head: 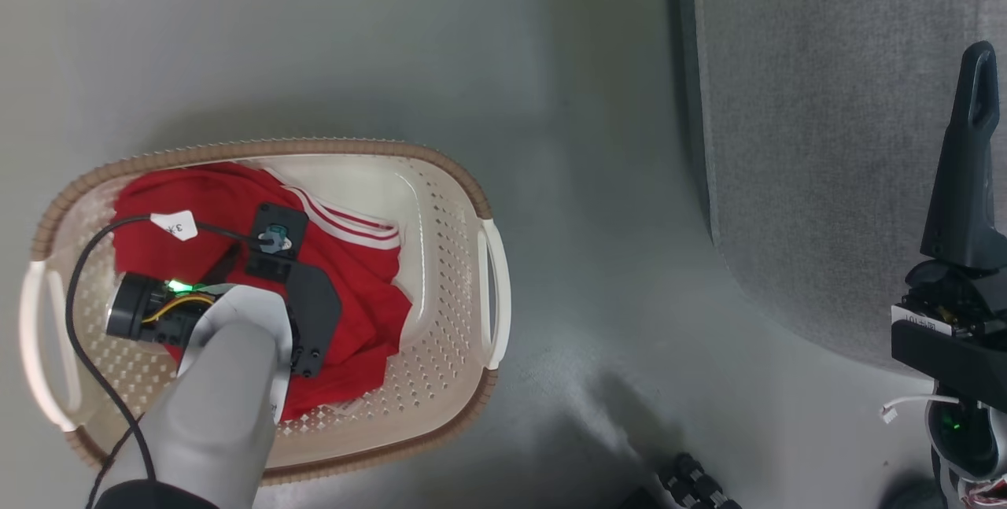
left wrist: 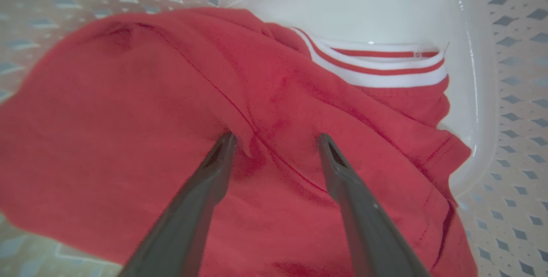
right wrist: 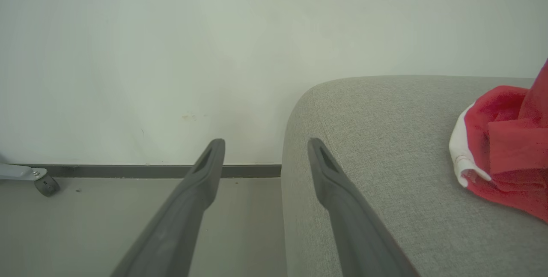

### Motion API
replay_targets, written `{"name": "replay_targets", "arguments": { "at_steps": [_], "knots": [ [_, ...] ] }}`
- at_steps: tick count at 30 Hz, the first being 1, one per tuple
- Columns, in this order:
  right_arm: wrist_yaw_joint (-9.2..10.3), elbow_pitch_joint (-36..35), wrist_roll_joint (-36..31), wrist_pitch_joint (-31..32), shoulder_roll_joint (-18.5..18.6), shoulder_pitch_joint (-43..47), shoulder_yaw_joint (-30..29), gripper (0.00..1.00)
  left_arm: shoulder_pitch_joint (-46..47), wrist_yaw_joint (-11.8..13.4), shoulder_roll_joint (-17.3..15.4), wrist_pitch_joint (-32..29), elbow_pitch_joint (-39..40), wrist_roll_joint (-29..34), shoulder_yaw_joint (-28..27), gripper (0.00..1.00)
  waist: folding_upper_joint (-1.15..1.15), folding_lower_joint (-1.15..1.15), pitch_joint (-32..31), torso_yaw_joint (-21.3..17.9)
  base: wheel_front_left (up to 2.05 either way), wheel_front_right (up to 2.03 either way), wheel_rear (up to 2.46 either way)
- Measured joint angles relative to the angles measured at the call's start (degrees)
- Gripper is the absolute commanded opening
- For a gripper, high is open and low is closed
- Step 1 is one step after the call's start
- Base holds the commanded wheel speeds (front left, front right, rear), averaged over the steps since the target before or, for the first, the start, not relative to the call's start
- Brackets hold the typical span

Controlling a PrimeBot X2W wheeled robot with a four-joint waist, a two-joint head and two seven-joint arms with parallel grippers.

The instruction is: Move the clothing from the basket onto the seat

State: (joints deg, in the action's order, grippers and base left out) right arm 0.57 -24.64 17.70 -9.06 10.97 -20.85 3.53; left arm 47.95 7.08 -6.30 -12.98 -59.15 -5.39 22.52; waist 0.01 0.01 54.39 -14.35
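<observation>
Left pincer (left wrist: 275,140): wide open, its 2 fingers spread, tips down on the red garment (left wrist: 128,118) with a raised fold between them; nothing is clamped.
Red garment: crumpled inside the basket (head: 452,171), with its white striped hem beside the bare part of the basket's bottom.
Basket: on the floor (head: 582,178), to the left of the seat (right wrist: 385,140), with bare floor between them.
Right pincer (right wrist: 265,144): wide open, empty, over the seat's rounded corner, touching nothing.
Seat: another red garment (right wrist: 509,153) with white trim lies on it.
</observation>
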Motion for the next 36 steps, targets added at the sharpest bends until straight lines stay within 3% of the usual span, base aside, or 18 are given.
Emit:
{"name": "replay_targets", "arguments": {
  "at_steps": [12, 13, 14, 26, 36],
  "knots": [
    [-0.05, 1.2, -0.1, -1.7, -0.4, -1.1, 0.6, 1.0, 2.5, 0.0, 0.7, 0.0, -4.2, -0.3, -4.4, 1.0, -0.01, 0.0, 3.7, -1.7, 0.0, 0.0, 0.0],
    [-0.05, 1.3, -0.1, -1.7, -0.3, -1.1, 0.6, 1.0, 2.6, 0.0, 1.0, 0.0, -5.0, -0.5, -5.1, 0.66, -0.01, 0.0, 3.8, -1.8, 0.0, 0.0, 0.0],
    [-0.05, 1.3, -0.1, -1.9, -0.3, -1.1, 0.6, 1.0, 2.6, 0.0, 1.1, 0.3, -5.2, -0.5, -5.4, 0.0, -0.01, 0.0, 3.8, -1.8, 0.0, 0.0, 0.0],
    [-0.07, 1.6, -0.3, -2.7, -0.3, -1.2, 0.6, 1.0, 4.6, 0.0, 0.9, 1.9, -7.9, -0.5, -7.1, 0.0, -0.01, -0.01, 4.2, -1.5, 0.0, 0.0, 0.0],
    [-0.57, 5.1, -0.4, -3.6, -0.5, -3.2, 1.0, 1.0, 4.6, 0.0, 0.0, 7.3, -9.2, -0.6, -7.3, 0.0, -0.01, -0.01, 2.5, -1.3, 0.0, 0.0, 0.0]
  ]
}}
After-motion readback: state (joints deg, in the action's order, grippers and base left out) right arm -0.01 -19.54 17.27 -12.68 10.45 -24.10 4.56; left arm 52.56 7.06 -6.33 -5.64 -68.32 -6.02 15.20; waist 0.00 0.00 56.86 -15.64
